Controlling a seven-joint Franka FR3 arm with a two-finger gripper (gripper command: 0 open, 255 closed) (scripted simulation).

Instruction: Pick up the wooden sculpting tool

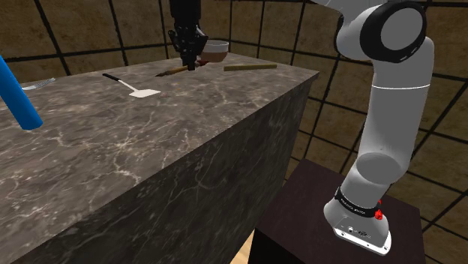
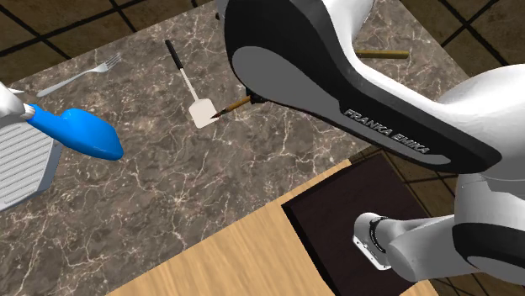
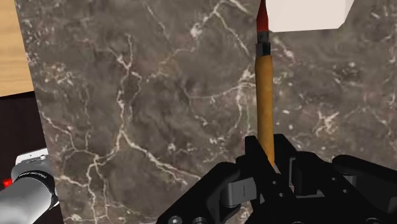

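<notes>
Lying far along the dark veined marble counter (image 1: 150,150), the slim wooden sculpting tool with a red tip (image 3: 264,95) is pinched at one end by the black gripper's (image 3: 267,151) narrow jaws. Held so far off-centre, I reckon it could swivel or slip when lifted, and its tip could nudge the white flat spatula (image 2: 202,112) just beside it. Brown tiled walls (image 1: 75,26) stand behind.

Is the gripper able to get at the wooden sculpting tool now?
Likely yes: the gripper sits at the handle of the sculpting tool on the counter, nothing between them; the white spatula lies by the far tip.
</notes>
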